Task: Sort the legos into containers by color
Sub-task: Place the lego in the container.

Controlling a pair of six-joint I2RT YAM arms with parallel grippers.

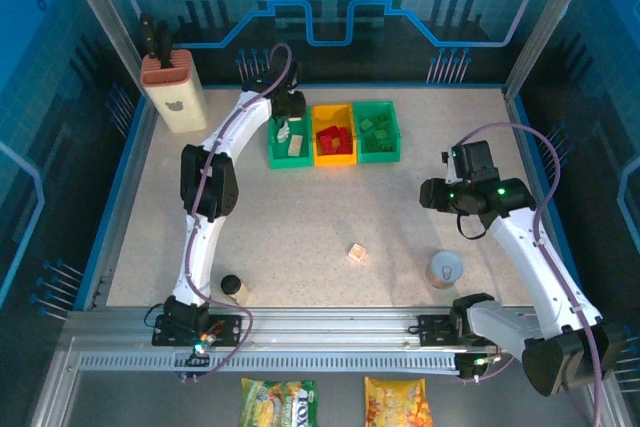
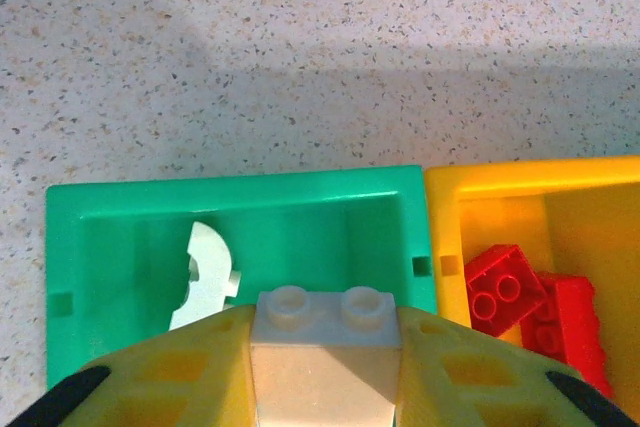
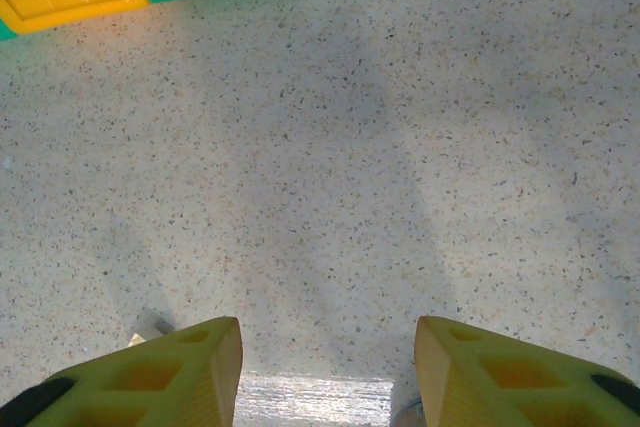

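Note:
My left gripper [image 1: 288,107] hangs over the left green container [image 1: 272,151] and is shut on a cream-white lego [image 2: 325,347], studs facing forward between the yellow fingers [image 2: 180,367]. Below it a white curved lego [image 2: 205,277] lies in that green container [image 2: 100,237]. Red legos [image 2: 505,287] fill the yellow container [image 2: 500,182], and green legos [image 1: 376,129] lie in the right green container [image 1: 380,157]. One cream lego [image 1: 356,253] rests on the table. My right gripper [image 1: 435,194] hovers open above bare tabletop, its jaws [image 3: 328,367] holding nothing.
A beige knife block [image 1: 172,87] stands at the back left. A small dark-capped jar [image 1: 233,287] sits near the left arm's base and a grey round cup [image 1: 444,270] near the right arm. Snack bags [image 1: 278,402] lie in front of the rail.

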